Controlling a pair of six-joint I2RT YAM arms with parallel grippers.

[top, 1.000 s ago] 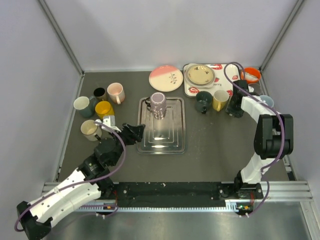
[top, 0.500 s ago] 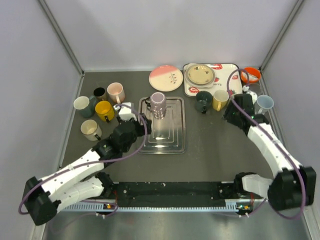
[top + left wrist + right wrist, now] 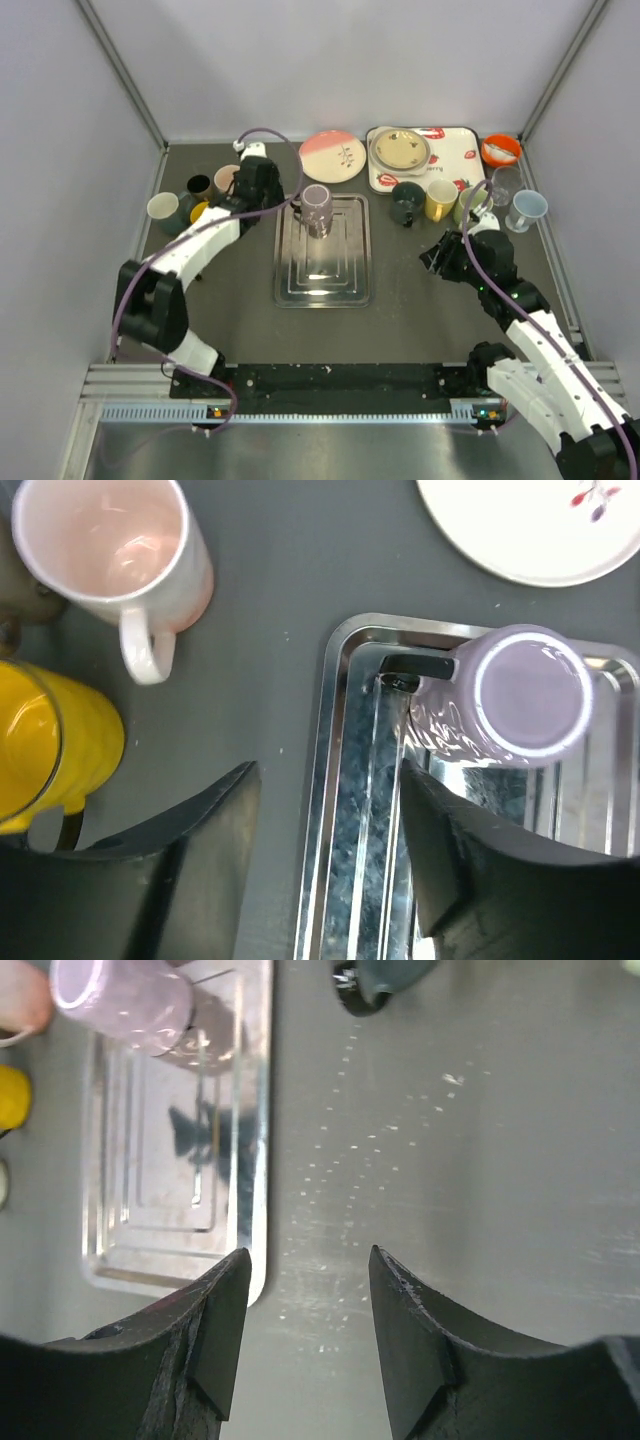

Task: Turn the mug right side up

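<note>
The lilac mug (image 3: pixel 316 208) stands upside down at the back of the metal tray (image 3: pixel 322 298), base up. In the left wrist view the mug (image 3: pixel 525 692) sits upper right, its dark handle toward the tray's left rim (image 3: pixel 325 780). My left gripper (image 3: pixel 275 200) is open and empty, and in its wrist view the gripper (image 3: pixel 325 860) straddles that rim, just left of the mug, apart from it. My right gripper (image 3: pixel 435 253) is open and empty over bare table right of the tray; in its wrist view (image 3: pixel 305 1330) the mug (image 3: pixel 125 1000) is far upper left.
Several upright mugs crowd the back left, among them a pink one (image 3: pixel 110 545) and a yellow one (image 3: pixel 50 745) close to my left gripper. A pink plate (image 3: pixel 332 156), a printed tray with a plate (image 3: pixel 405 150), a dark green mug (image 3: pixel 406 201), a yellow mug (image 3: pixel 440 199) and cups stand at the back right.
My left arm has swung from the tray's front left up to the back left, beside the mug. My right arm has drawn back from the back-right mugs toward the middle right.
</note>
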